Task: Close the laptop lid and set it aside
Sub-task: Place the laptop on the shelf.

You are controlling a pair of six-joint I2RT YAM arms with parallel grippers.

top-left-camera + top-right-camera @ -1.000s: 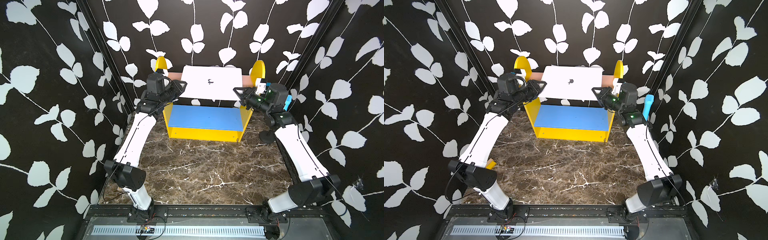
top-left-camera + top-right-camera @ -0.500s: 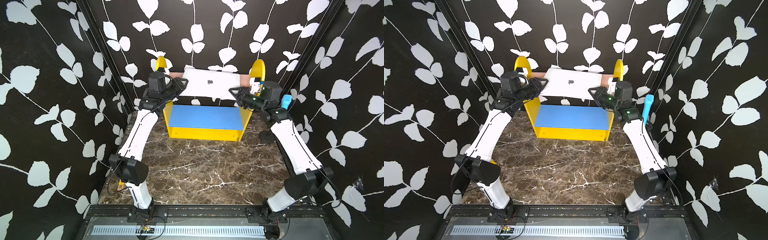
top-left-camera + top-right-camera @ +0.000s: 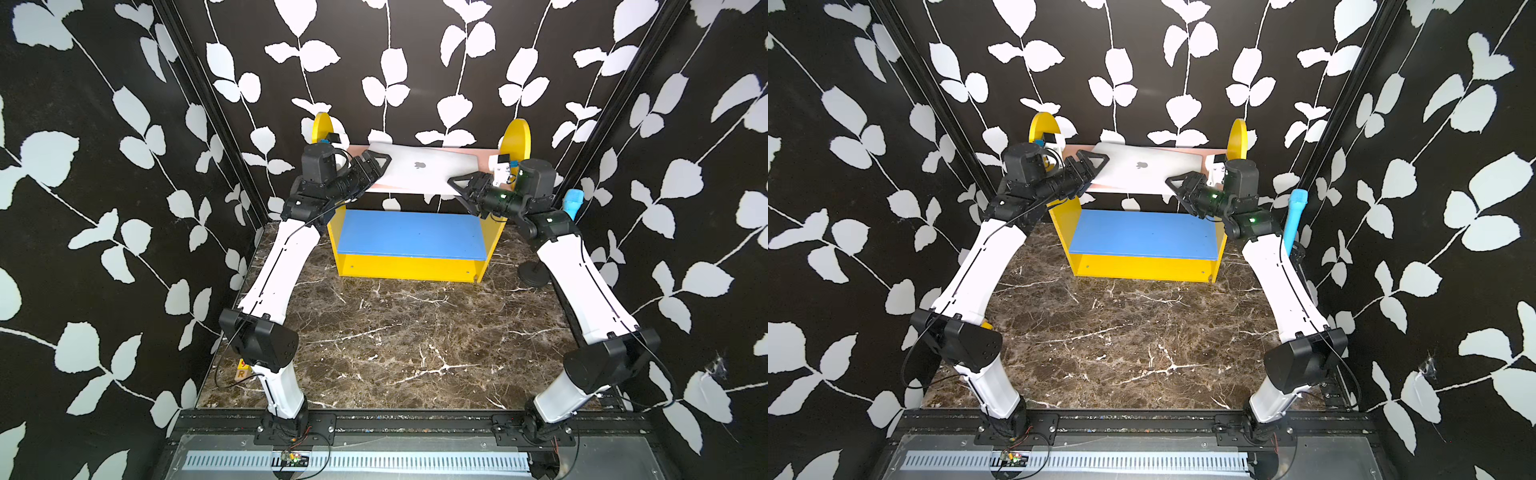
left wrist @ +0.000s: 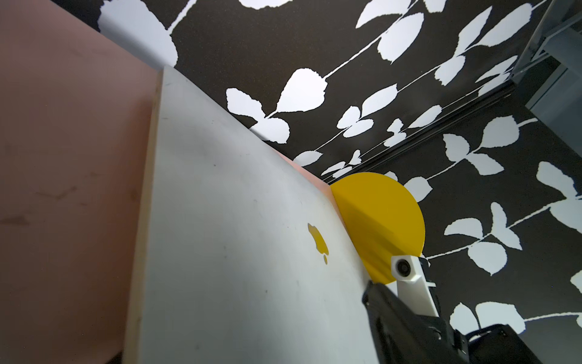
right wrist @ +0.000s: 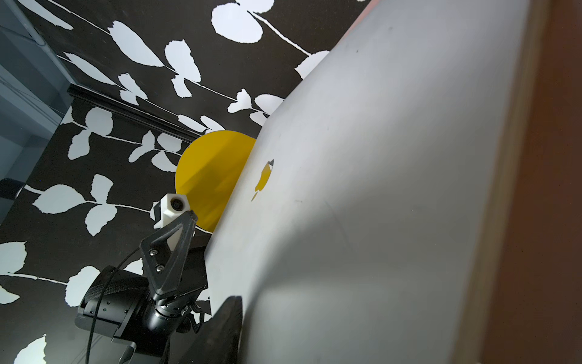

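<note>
On the pale pink top board (image 3: pixel 356 151) of a yellow wooden shelf unit (image 3: pixel 411 266), which stands at the back of the brown marble counter (image 3: pixel 415 340), the thin silver-white laptop (image 3: pixel 1133 178) lies flat with the laptop lid (image 3: pixel 432 178) down. It sits about the middle of the board, above the blue lower shelf (image 3: pixel 411 232). The left jaws stand at the lid's left edge and look parted. The upper triangular black finger (image 5: pixel 170 252) is raised clear of the silver panel, the lower finger is hidden, and nothing is gripped. The right jaws reach the lid's front right corner, where one black finger (image 4: pixel 387 312) overlaps the near edge. Whether they pinch the lid or merely hover cannot be told. A small dark apple logo (image 3: pixel 420 165) marks the centre of the lid in both top views. In the wrist views it mirrors the yellow of the rounded side panel (image 4: pixel 378 217). A small block (image 3: pixel 241 371), half hidden behind the left arm's elbow, shows what reads as a letter R.
</note>
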